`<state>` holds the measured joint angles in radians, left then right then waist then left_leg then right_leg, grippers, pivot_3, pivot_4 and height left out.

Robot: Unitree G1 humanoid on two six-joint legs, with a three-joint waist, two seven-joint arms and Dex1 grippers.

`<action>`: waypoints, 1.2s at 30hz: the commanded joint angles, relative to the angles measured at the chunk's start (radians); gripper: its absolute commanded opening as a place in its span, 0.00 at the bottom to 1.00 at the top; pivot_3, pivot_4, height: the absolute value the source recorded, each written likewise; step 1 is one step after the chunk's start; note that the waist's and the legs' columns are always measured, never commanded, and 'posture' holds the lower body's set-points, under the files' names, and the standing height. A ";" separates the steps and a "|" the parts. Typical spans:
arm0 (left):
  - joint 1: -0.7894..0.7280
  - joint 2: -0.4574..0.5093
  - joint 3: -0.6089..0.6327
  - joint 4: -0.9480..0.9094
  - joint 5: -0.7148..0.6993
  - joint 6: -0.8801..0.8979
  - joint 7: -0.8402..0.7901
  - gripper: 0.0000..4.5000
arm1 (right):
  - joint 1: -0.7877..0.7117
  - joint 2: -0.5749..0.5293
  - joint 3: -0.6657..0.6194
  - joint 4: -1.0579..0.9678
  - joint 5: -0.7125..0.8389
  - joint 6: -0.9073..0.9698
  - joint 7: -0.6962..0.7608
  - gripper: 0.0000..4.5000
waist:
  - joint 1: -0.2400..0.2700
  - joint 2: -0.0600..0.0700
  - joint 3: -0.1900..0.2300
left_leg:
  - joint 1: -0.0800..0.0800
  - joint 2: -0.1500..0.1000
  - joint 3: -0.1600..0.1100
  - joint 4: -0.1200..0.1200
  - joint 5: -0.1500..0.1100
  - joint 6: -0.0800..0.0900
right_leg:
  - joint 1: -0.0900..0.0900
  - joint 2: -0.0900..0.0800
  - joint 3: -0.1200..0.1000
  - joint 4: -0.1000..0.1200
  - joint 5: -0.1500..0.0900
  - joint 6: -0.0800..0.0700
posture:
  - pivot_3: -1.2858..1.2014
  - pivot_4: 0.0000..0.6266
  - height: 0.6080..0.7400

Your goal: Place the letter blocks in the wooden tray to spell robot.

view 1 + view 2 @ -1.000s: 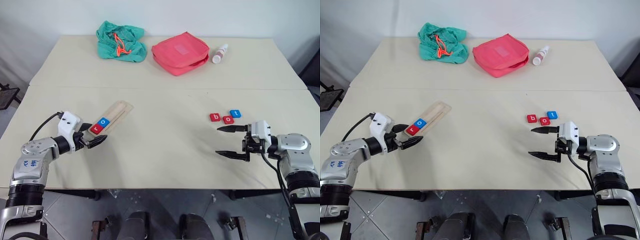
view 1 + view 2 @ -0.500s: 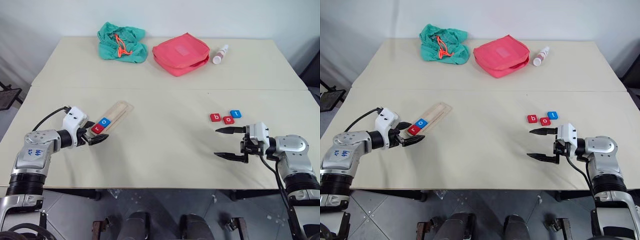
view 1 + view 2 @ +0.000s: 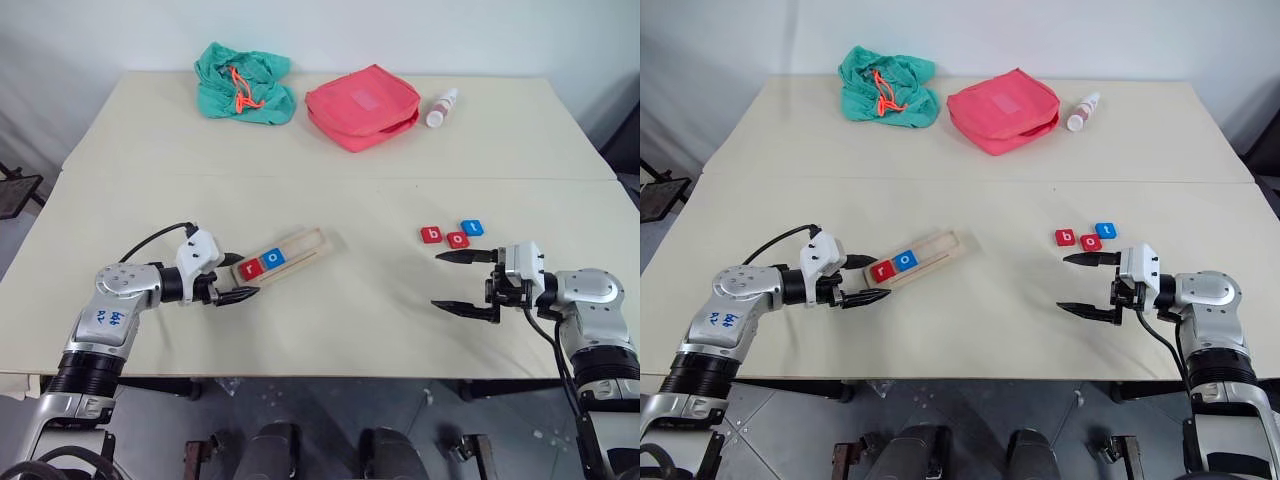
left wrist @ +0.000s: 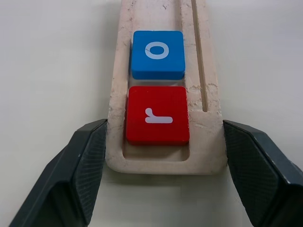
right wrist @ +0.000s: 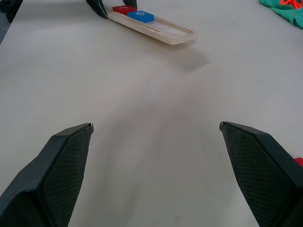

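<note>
The wooden tray (image 3: 305, 243) lies left of the table's centre, slanting up to the right. At its near end sit a red r block (image 4: 157, 120) and a blue o block (image 4: 157, 54). My left gripper (image 3: 243, 277) is shut on that near end, one finger pressed against each long side. Three loose letter blocks lie on the right: a red b (image 3: 431, 235), a red o (image 3: 457, 240) and a blue t (image 3: 471, 227). My right gripper (image 3: 438, 280) stands open just in front of them, pointing left and holding nothing.
At the back of the table lie a green cloth (image 3: 243, 82), a pink pouch (image 3: 361, 104) and a small white bottle (image 3: 440, 107). A seam between two tabletops runs across behind the tray. Bare table separates the tray from the loose blocks.
My left gripper closed on the tray's near end and carried it to the right, swinging it to a flatter slant. The right gripper and the loose blocks stayed put.
</note>
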<state>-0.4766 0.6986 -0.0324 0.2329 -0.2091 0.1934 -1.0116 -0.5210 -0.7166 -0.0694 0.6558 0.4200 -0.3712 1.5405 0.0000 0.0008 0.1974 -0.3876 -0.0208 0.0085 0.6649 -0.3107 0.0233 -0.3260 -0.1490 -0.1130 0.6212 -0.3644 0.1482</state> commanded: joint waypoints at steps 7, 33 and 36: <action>-0.091 -0.080 -0.079 -0.001 0.012 -0.141 -0.099 0.75 | 0.054 -0.067 -0.085 -0.042 0.014 -0.025 0.026 1.00 | 0.000 0.000 0.000 | 0.000 0.000 0.000 0.000 0.000 0.000 | 0.000 0.000 -0.001 0.000 0.000 0.000 | 0.52 0.24 1.00; -0.151 -0.337 -0.295 -0.018 0.119 0.004 -0.054 0.75 | 0.192 -0.151 -0.183 -0.104 0.018 -0.014 -0.039 1.00 | 0.026 0.000 0.000 | -0.002 0.000 0.001 0.003 0.000 0.001 | 0.001 0.000 -0.001 -0.002 0.000 0.000 | 0.52 0.24 1.00; -0.171 -0.336 -0.307 -0.009 0.135 0.011 -0.053 0.75 | 0.198 -0.151 -0.186 -0.110 0.017 -0.012 -0.046 1.00 | 0.026 0.000 0.000 | -0.002 0.000 0.001 0.002 0.000 0.001 | 0.001 0.000 -0.001 -0.002 0.000 0.000 | 0.52 0.24 1.00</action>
<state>-0.6281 0.3662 -0.3242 0.2411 -0.0907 0.1970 -1.0651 -0.3308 -0.8396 -0.2149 0.5770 0.4190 -0.3857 1.4999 0.0263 0.0004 0.1976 -0.3892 -0.0212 0.0097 0.6674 -0.3103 0.0245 -0.3247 -0.1494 -0.1142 0.6188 -0.3644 0.1483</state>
